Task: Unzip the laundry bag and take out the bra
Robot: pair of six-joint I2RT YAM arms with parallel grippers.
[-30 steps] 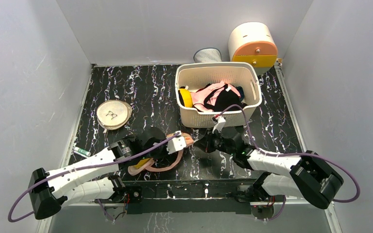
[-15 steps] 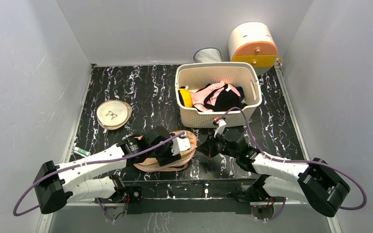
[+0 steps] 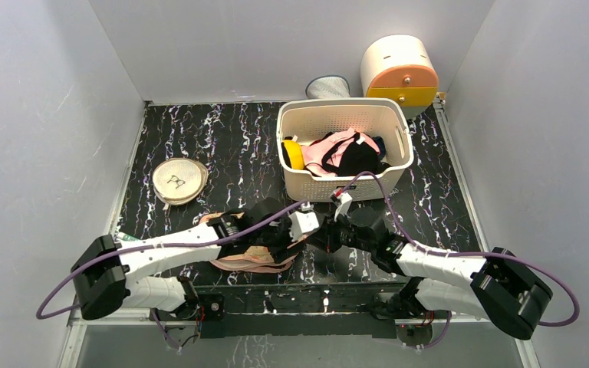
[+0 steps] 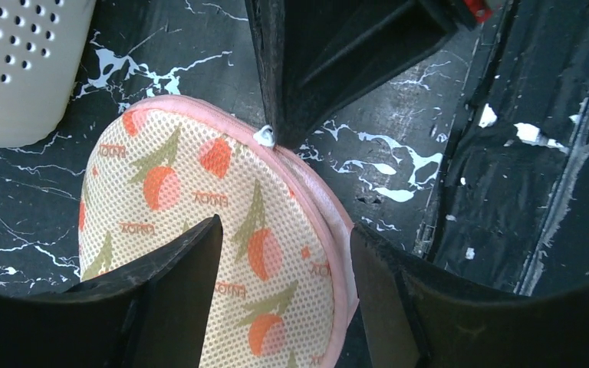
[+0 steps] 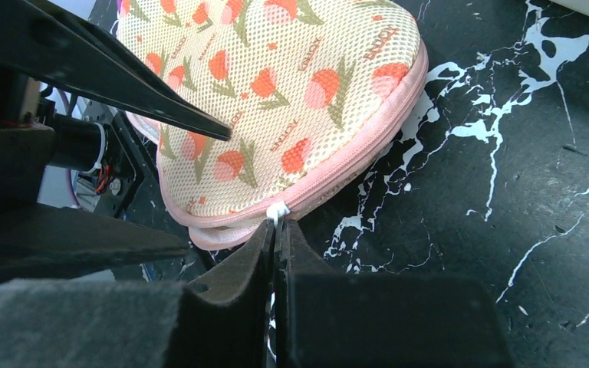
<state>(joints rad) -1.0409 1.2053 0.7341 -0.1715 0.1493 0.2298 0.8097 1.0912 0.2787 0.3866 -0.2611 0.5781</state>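
My right jaws are pressed together on the small white zipper pull point(image 5: 277, 212), which sits right at their tips on the pink-edged seam. My left jaws stand apart, one finger over the printed face and the other just off the rim, so one lobe's edge lies between them. I cannot tell whether either finger touches it.

The flat peach-pink mesh laundry bag point(image 5: 276, 69), printed with orange-red fruit and green leaves, lies on the black marbled surface point(image 5: 506, 153) just ahead of both sets of jaws. Its pink edges stand apart on one side of the pull, so I judge the zip is already partly open. The bra is nowhere in sight and is presumably inside.

Beyond my left jaws stands a white perforated plastic basket point(image 4: 15, 69).
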